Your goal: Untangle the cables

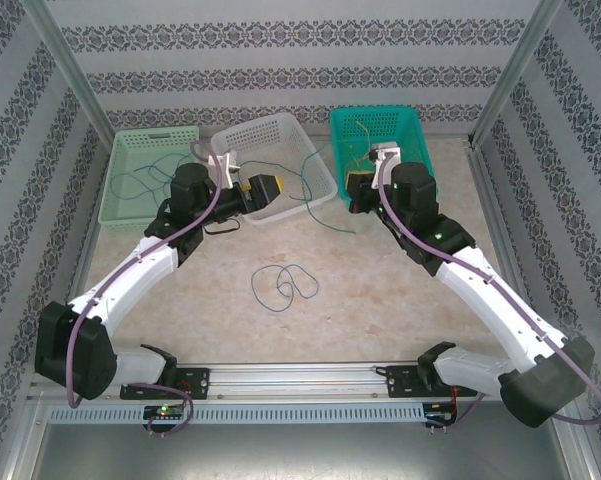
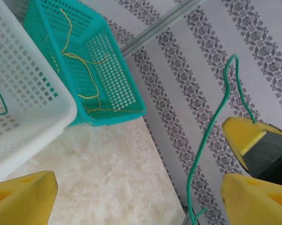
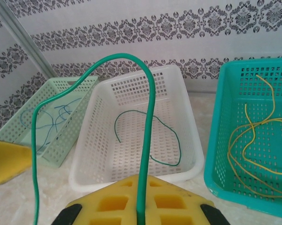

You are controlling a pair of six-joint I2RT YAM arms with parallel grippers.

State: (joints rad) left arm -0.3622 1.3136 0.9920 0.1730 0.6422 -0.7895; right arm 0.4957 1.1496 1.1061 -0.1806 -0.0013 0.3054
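The right pincer (image 3: 141, 206) is clenched on a green cable (image 3: 148, 117), which rises from between its yellow fingers, arches over and drops down on the far side. Seen from the left wrist, that strand hangs between the fingers of the left pincer (image 2: 138, 187), which is released with its fingers wide apart, the cable nearer the right-hand one and not gripped. From above, both pincers hover at the front of the baskets, the left one at the white basket (image 1: 280, 130), the right one at the teal basket (image 1: 420, 150). A second green cable (image 3: 171, 140) lies inside the white basket, yellow cables (image 3: 246, 136) in the teal one, and blue cables (image 3: 51, 117) in the pale green basket (image 3: 80, 79). A loose blue cable (image 1: 285, 285) lies coiled on the worktop (image 1: 380, 290), well apart from both pincers.
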